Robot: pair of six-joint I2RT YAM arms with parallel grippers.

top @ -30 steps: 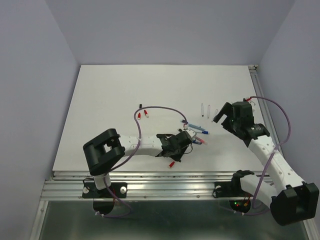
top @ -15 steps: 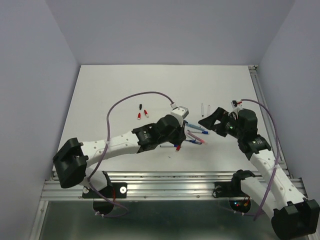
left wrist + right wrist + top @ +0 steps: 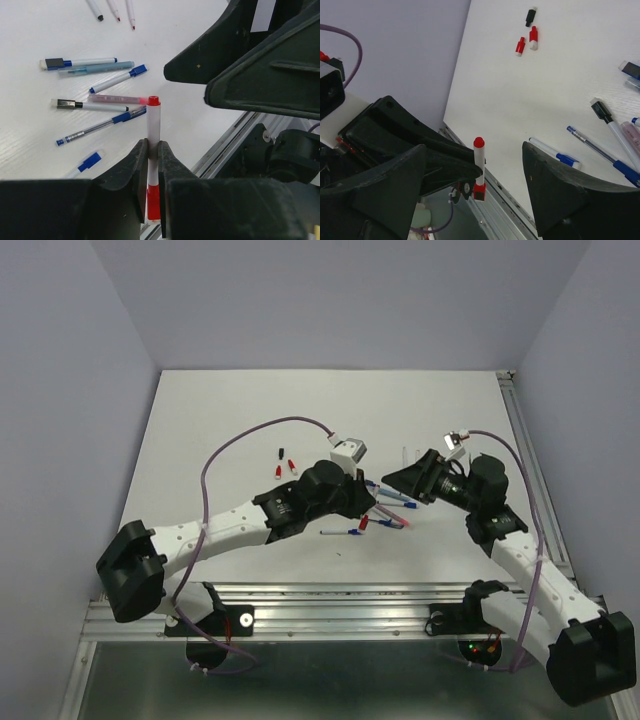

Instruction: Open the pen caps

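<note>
Pen caps point(image 3: 533, 37) lie loose on a white surface point(image 3: 220, 440) boxed in by lavender walls point(image 3: 60, 390), with an aluminium rail point(image 3: 320, 610) along its near edge. The right wrist view picks out 3 of them, 2 red and 1 black cap point(image 3: 530, 16), well beyond the left pincer point(image 3: 152, 145); from overhead they are mere specks. Both wrist views show the grip. The left pincer is clamped on the white barrel of a pen point(image 3: 153, 125) that stands upright, with a red end point(image 3: 153, 100) above the fingers point(image 3: 135, 170) and its red cap below. Just beyond that pincer, loose pens point(image 3: 100, 107) lie scattered, several with blue ends. The right pincer point(image 3: 472, 150) is spread wide with nothing held, and the raised pen shows in the gap between its 2 fingers. Overhead, the left arm point(image 3: 220, 525) stretches low from its base towards the middle. The right arm point(image 3: 520, 550) bends inward, and the 2 pincers are nose to nose.
</note>
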